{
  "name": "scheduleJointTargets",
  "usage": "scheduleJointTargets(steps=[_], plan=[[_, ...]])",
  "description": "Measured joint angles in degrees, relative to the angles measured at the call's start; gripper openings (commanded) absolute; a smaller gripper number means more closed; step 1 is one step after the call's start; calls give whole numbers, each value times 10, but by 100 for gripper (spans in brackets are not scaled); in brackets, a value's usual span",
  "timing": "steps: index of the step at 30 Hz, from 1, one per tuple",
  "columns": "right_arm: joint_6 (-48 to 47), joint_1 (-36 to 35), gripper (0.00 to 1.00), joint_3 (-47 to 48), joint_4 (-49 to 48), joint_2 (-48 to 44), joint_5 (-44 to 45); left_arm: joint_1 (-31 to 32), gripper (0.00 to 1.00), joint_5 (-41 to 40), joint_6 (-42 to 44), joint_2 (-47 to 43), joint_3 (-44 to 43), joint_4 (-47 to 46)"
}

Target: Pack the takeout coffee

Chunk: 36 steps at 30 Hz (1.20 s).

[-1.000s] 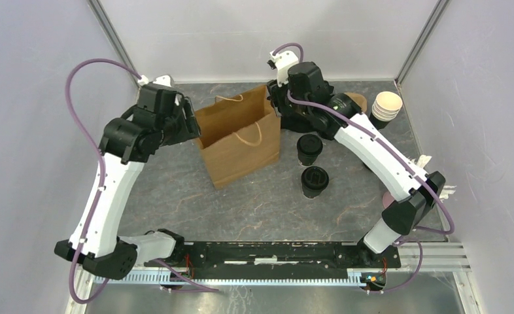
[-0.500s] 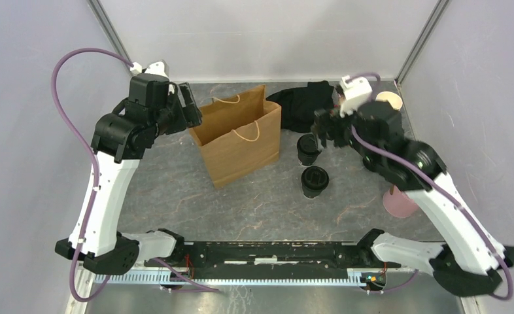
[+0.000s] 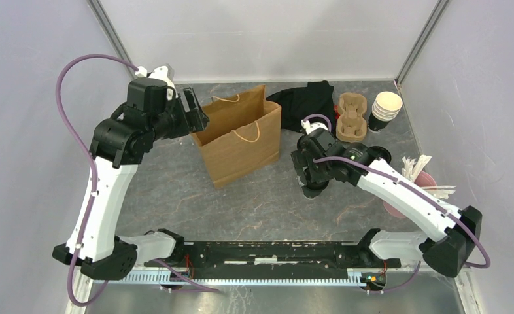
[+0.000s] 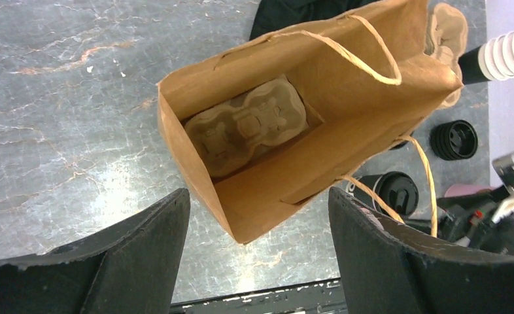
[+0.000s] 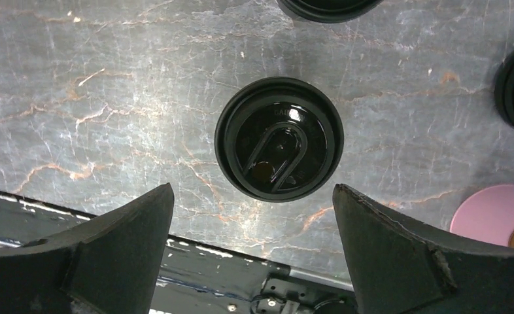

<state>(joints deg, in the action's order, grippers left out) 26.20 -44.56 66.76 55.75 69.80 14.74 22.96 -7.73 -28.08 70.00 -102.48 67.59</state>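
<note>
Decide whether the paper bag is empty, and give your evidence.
Not empty. The left wrist view looks down into the open bag, where a cardboard cup tray lies on its bottom.

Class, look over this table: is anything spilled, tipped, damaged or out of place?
Nothing stands out. The lidded cup stands upright, lid seated, no spill around it; the paper bag stands open, a cup carrier flat inside.

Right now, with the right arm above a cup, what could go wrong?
The right fingers are open above the lidded cup; a hard squeeze may pop its lid. The second cup stands close and could be knocked. In the paper bag, the cup must land in the carrier, or it may tip.
</note>
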Motion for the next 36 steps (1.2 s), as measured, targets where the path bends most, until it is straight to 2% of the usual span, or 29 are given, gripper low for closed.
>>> scheduleJointTargets(steps=[6,18,22,28,36], plan=[[82,-1,98,21,13,31,36,0,84,33,0,-30,5,3],[242,-1,97,-27,4,23,70,0,85,49,-1,-107,23,33],[256,-1,91,-47,5,23,86,0,85,49,-1,-107,23,40],[254,-1,90,-53,-1,24,105,0,85,49,-1,-91,18,44],[244,-1,84,-53,-16,49,110,0,85,50,-1,-80,16,46]])
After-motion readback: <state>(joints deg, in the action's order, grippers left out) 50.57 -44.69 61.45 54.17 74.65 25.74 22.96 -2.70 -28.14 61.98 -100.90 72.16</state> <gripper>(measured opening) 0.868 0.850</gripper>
